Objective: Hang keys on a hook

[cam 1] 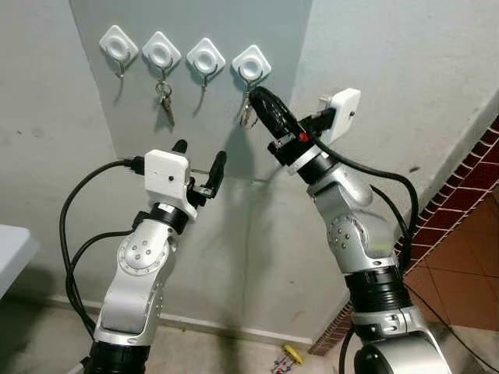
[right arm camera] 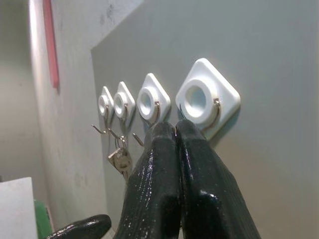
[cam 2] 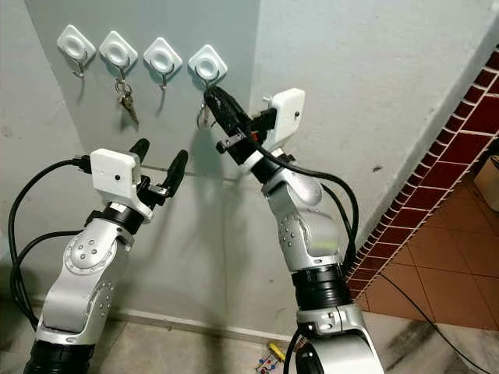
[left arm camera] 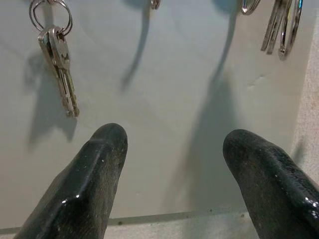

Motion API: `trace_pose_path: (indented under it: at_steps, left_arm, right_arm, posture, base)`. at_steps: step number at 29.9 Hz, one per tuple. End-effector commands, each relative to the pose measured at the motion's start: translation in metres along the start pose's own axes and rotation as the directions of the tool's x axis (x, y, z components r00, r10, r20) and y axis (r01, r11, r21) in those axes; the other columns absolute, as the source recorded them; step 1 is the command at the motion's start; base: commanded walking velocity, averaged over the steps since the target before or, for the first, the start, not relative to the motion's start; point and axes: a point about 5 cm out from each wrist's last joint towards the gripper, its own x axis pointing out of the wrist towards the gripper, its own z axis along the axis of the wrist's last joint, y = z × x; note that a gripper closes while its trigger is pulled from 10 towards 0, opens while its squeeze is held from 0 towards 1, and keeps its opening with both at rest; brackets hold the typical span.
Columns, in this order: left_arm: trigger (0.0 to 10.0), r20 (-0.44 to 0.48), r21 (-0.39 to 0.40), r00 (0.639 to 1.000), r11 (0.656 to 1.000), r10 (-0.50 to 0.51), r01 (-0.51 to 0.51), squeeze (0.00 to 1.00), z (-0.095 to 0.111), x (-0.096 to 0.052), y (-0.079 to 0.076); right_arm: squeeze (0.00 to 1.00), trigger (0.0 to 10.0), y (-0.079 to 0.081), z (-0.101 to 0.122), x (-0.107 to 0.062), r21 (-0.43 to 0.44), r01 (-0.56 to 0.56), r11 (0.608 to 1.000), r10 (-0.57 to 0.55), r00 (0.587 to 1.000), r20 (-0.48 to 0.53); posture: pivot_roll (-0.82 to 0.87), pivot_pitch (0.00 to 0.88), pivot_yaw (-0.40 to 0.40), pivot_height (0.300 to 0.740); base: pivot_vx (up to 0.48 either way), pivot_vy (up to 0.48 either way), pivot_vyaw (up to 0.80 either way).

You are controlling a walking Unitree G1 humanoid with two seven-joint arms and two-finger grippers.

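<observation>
Wall panel: grey board fixed to a pale wall, carrying four white diamond-shaped hook mounts in a row near its top edge.
Hooks: counted from robot's left, 1st hook, 2nd hook, 3rd hook, 4th hook; each has a small metal hook below a round centre.
Hung keys: one set on a ring hangs from the 2nd hook, flat against the panel; also clear in left wrist view.
Task keys: second bunch w/ ring at the 4th hook, just beside the right gripper's tips; whether the ring sits on the hook or in the fingers cannot be told. Seen from left wrist view they dangle against the panel.
Right gripper: raised to the 4th hook, fingertips directly under its mount; in right wrist view the two black fingers are pressed together, tips touching the mount's lower edge. Keys are hidden behind the fingers there.
Left gripper: held lower, facing the panel below 2nd and 3rd hooks, well apart from any keys; fingers spread wide, nothing between them.
Floor: grey, w/ a small yellow item near the wall base.
Brick strip: red-brown, at robot's right, next to terracotta tiles.
White surface: corner at far left edge.
</observation>
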Motion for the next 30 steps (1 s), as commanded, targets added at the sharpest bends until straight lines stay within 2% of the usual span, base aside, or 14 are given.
trace_pose_path:
  at_steps: [1, 6, 13, 20, 25, 30]
  left_arm:
    - [10.0, 0.017, 0.017, 1.000, 1.000, -0.020, 0.020, 0.00, 0.006, 0.002, -0.003]
    - [10.0, 0.017, 0.021, 1.000, 1.000, -0.017, 0.016, 0.00, 0.007, 0.001, -0.002]
    - [10.0, 0.014, 0.019, 1.000, 1.000, -0.007, 0.006, 0.00, 0.007, -0.001, -0.001]
    - [10.0, 0.009, 0.021, 1.000, 1.000, 0.000, 0.000, 0.00, 0.007, -0.001, -0.001]
    - [10.0, 0.009, 0.016, 1.000, 1.000, 0.004, -0.004, 0.00, 0.007, 0.000, -0.001]
    - [10.0, 0.009, 0.015, 1.000, 1.000, 0.004, -0.004, 0.00, 0.007, 0.000, -0.002]
  right_arm:
    - [0.00, 10.0, 0.001, 0.010, 0.005, 0.000, -0.031, 1.000, 0.031, 0.999, 0.025]
    - [0.00, 10.0, 0.005, 0.003, 0.006, 0.017, -0.065, 0.998, 0.065, 0.998, -0.007]
    - [0.00, 10.0, 0.010, 0.003, 0.009, 0.037, -0.086, 0.996, 0.086, 0.996, 0.000]
    - [0.00, 10.0, 0.011, 0.007, 0.015, 0.041, -0.085, 0.996, 0.084, 0.996, 0.017]
    - [0.00, 10.0, 0.007, 0.020, 0.030, 0.032, -0.086, 0.996, 0.084, 0.994, 0.072]
    - [0.00, 10.0, 0.005, 0.022, 0.033, 0.033, -0.077, 0.996, 0.074, 0.994, 0.082]
  posture:
    - [-0.05, 0.000, -0.069, 0.740]
    - [-0.03, 0.000, -0.076, 0.740]
    - [-0.03, 0.000, -0.077, 0.740]
    - [-0.02, 0.000, -0.078, 0.740]
    - [-0.03, 0.000, -0.082, 0.740]
    - [-0.03, 0.000, -0.083, 0.740]
  base:
    - [0.000, 0.000, 0.00]
    - [0.000, 0.000, 0.00]
    - [0.000, 0.000, 0.00]
    - [0.000, 0.000, 0.00]
    - [0.000, 0.000, 0.00]
    - [0.000, 0.000, 0.00]
